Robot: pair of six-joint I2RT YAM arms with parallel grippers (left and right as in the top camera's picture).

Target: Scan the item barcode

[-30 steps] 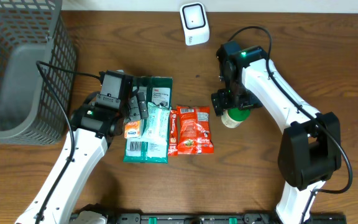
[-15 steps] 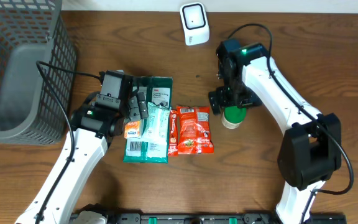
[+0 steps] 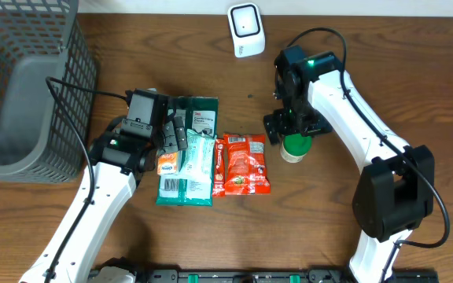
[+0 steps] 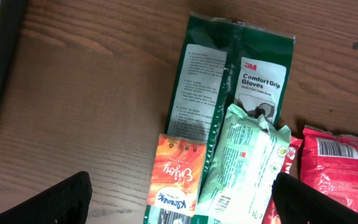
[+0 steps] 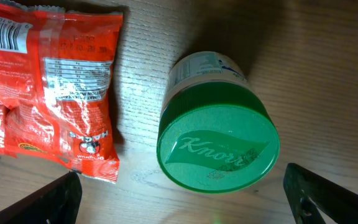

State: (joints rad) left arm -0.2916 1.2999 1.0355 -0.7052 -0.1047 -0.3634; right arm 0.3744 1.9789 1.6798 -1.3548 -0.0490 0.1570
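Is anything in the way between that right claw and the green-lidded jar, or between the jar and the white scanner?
Nothing visible. The open right gripper hangs right over the jar, whose lid is uncovered. Only bare table lies between jar and scanner.

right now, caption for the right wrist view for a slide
Open jaws hover over a green-lidded Knorr jar beside a red snack packet.

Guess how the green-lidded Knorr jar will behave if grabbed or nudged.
Knorr jar looks rigid, with a hard green lid, so it probably won't deform in a grip. It stands upright on the table; round, so likely to roll if tipped. Its smooth label side may be slightly slippery.
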